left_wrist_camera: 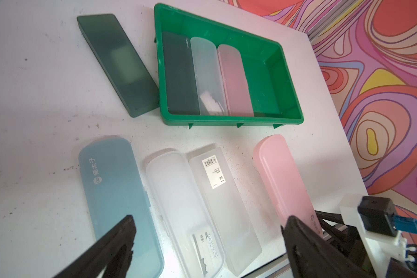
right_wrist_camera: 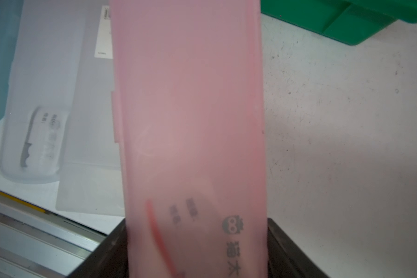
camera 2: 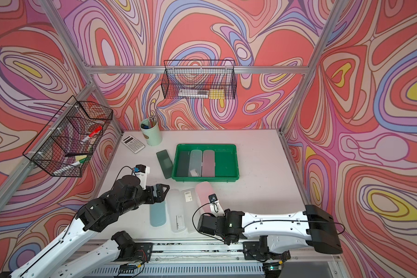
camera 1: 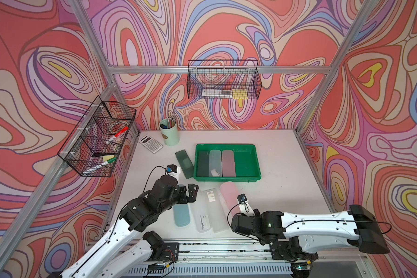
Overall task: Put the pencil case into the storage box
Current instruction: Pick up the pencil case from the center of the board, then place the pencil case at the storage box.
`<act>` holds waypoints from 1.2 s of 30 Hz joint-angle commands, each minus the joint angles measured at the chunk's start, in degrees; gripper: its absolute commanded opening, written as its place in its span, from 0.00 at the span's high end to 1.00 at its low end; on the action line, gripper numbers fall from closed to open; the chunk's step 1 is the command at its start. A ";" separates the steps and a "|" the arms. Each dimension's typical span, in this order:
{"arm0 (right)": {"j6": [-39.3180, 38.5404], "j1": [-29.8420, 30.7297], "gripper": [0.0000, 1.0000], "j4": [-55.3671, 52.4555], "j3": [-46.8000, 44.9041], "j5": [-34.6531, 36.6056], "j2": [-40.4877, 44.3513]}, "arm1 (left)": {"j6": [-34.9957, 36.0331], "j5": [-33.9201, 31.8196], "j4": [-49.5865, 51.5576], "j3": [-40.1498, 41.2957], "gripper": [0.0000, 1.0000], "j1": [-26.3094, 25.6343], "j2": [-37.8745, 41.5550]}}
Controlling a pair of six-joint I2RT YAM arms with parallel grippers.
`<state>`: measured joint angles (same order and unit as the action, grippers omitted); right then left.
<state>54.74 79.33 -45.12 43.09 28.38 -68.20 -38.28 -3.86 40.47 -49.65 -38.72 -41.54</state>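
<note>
The white tabletop (camera 1: 279, 168) carries a green storage box (camera 1: 227, 178) with three pencil cases (camera 1: 216, 163) side by side in its left part. A dark green case (camera 1: 184, 163) lies just beside the box's left wall. In front of the box, outside it, is the pink pencil case (camera 1: 228, 195), its near end clamped between the jaws of the right end effector (right_wrist_camera: 195, 228). The left end effector (left_wrist_camera: 211, 223) hangs with jaws apart above a blue case (left_wrist_camera: 113, 183) and two clear cases (left_wrist_camera: 178, 192).
</note>
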 commanded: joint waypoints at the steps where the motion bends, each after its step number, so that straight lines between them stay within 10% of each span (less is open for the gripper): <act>1: -0.34 0.30 0.45 -0.30 3.92 4.23 2.10 | 4.30 -2.71 0.30 -4.16 0.01 -0.22 -1.04; 12: -8.17 -14.70 0.43 -4.11 19.19 0.84 -4.74 | 12.09 -0.05 -3.49 -20.32 0.01 3.16 -22.26; 24: -23.79 -41.88 0.44 5.17 23.44 -16.74 -16.32 | 3.61 27.70 -21.91 -21.54 0.01 9.72 -39.80; 36: -29.61 -51.58 0.46 5.86 33.79 -21.69 -32.14 | 6.83 26.04 -21.63 -22.77 0.01 10.38 -47.84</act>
<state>27.38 28.82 -40.42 74.74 7.09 -98.87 -32.97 21.78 20.12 -70.48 -28.77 -88.71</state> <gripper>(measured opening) 0.768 0.993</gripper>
